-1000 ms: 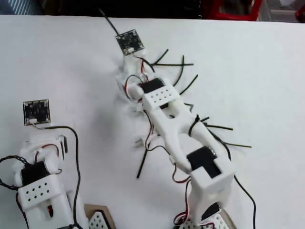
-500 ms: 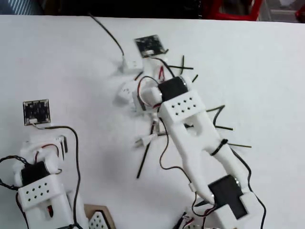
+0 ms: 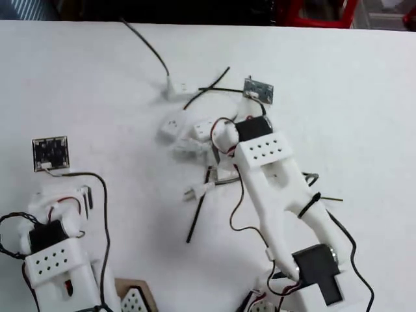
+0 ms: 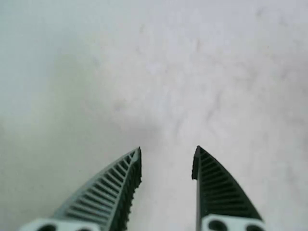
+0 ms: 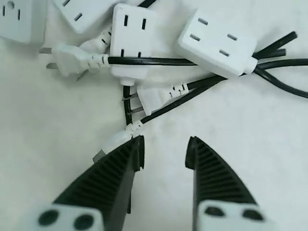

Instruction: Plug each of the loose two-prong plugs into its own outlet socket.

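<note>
**Grasp setup over the loose plugs**

Left arm (image 3: 49, 257) sits well to the left of the outlet cluster (image 3: 188, 133). Its left gripper (image 4: 166, 154) is parted a little, holds nothing, and has bare table (image 4: 192, 72) under it.

A stray plug (image 3: 195, 190) lies just on the arm-base side of the cluster, unplugged.

Right arm (image 3: 273, 182) leans in from the cluster's right. The right gripper (image 5: 164, 144) is at the cluster's edge, moderately open and empty. A middle plug (image 5: 151, 98) lies just off the fingertips. A small plug (image 5: 115, 139) is partly hidden by one finger (image 5: 130, 154). The long plug (image 5: 72, 57) has its cord draped across an outlet block (image 5: 132, 41).

We judge a pickup comes next:
- Straddle the middle plug's body, not its prongs or cord.
- Close across the flat sides so the prongs stay free and square to the slots.
- Watch the crossed cords; they may drag neighbours along.
</note>
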